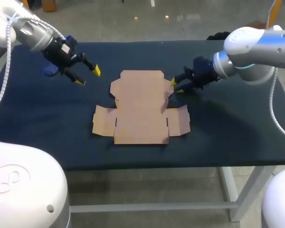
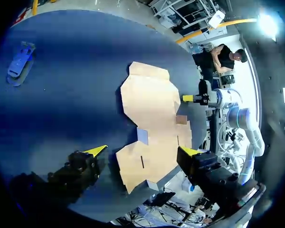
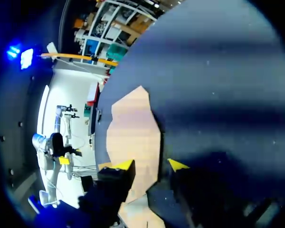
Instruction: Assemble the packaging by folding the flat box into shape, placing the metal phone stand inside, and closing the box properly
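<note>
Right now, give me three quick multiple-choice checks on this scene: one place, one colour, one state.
1. Where is the phone stand relative to the cardboard box?
A. On top of it
B. On the table by the left gripper, apart from the box
C. Tucked under it

2. What colour is the phone stand?
A. Red
B. Blue
C. White

3. What state is the cardboard box in?
A. Flat, unfolded
B. Folded up, lid open
C. Closed

Answers:
1 B: the stand lies on the cloth at the far left, clear of the box.
2 B: it shows blue in the head and left wrist views.
3 A: the box lies spread out as a flat sheet.
</note>
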### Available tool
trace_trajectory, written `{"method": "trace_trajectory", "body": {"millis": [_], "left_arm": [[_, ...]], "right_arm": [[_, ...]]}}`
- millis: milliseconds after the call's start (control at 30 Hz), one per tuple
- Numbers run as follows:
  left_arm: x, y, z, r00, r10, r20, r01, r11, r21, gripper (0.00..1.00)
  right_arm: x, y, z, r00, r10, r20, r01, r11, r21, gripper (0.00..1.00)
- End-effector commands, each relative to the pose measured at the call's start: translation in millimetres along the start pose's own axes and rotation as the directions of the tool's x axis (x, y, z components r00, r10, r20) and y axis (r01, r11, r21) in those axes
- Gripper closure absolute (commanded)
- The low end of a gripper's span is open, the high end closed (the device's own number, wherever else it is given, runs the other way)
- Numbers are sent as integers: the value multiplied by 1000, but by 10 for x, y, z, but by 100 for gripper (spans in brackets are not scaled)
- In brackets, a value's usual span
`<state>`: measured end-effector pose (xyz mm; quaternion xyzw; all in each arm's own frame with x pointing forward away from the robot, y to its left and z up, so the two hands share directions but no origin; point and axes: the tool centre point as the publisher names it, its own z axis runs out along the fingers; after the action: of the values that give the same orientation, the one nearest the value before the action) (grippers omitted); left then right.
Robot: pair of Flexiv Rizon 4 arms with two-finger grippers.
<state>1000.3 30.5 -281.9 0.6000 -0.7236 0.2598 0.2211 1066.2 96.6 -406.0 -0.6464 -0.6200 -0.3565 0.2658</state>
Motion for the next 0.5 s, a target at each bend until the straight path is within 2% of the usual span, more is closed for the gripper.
{"method": "trace_trajectory", "body": {"millis": [33,233,300,433,500], "left_arm": [[-18,-23,-20,1000,-6,0,6,1000,-7,0],[-36,-9,-30,1000,-12,-4,12,1000,-3,0],[-44,1,-30,1000,-14,-6,14,1000,-2,0],[-60,21,-39,1000,-17,-13,17,1000,-3,0],[-65,29,-38,1000,-17,-16,17,1000,-4,0]], "right_arm": [[-40,120,105,1000,-3,-19,4,999,32,54],[-19,165,191,999,-11,-30,13,999,44,58],[-18,177,219,999,-13,-41,15,999,50,61],[-10,196,273,998,-16,-66,19,999,49,75],[-11,208,303,997,-15,-72,19,999,50,76]]}}
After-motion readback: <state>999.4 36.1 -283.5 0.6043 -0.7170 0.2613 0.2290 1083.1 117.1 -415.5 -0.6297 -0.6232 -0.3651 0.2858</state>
